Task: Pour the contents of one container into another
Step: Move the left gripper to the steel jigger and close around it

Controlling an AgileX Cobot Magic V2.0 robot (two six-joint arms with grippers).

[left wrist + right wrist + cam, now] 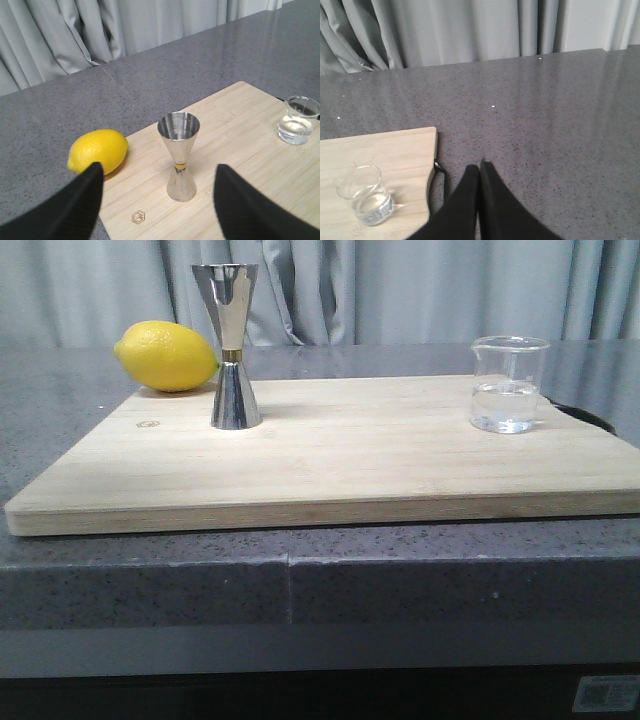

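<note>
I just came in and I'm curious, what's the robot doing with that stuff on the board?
Nothing is being held. The small clear glass beaker with water and the tall shiny steel hourglass jigger stand apart on the wooden board, beside a yellow lemon. The left gripper is open, facing the jigger. The right gripper is shut, off to the side.

A kitchen or home-bar setting. A wooden cutting board [400, 455] lies on a speckled grey stone counter [150, 580]. A lemon [165, 356], steel jigger [228, 345] and grey curtains [420, 285] show it.
</note>
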